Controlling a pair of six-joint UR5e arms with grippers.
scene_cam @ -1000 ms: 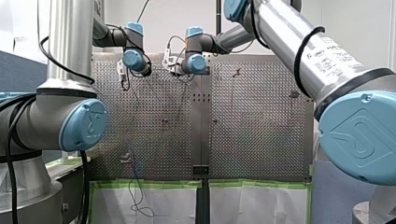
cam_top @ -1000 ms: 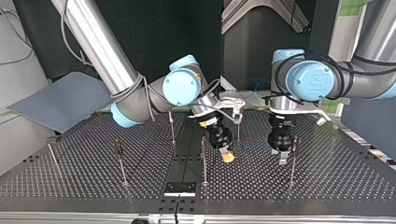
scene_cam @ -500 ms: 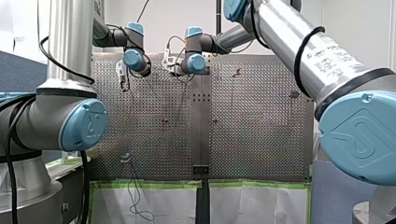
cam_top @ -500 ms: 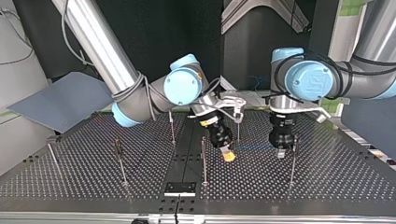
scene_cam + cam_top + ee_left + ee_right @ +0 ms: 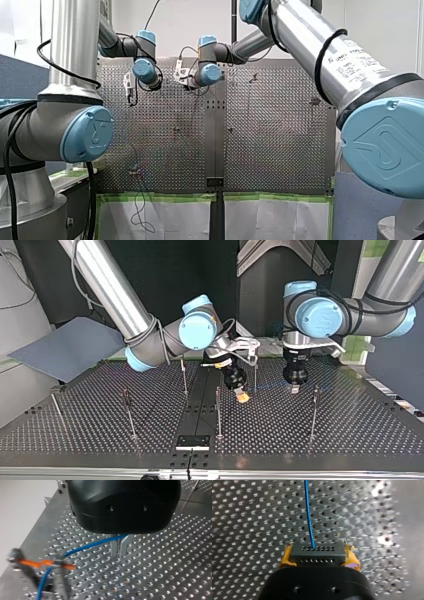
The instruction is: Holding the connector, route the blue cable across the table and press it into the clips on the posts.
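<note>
Several posts [image 5: 218, 415] — perforated table [image 5: 80, 436]

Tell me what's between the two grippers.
Top view: the blue cable runs from the connector in my right gripper to my left gripper, with one thin post standing between.
</note>
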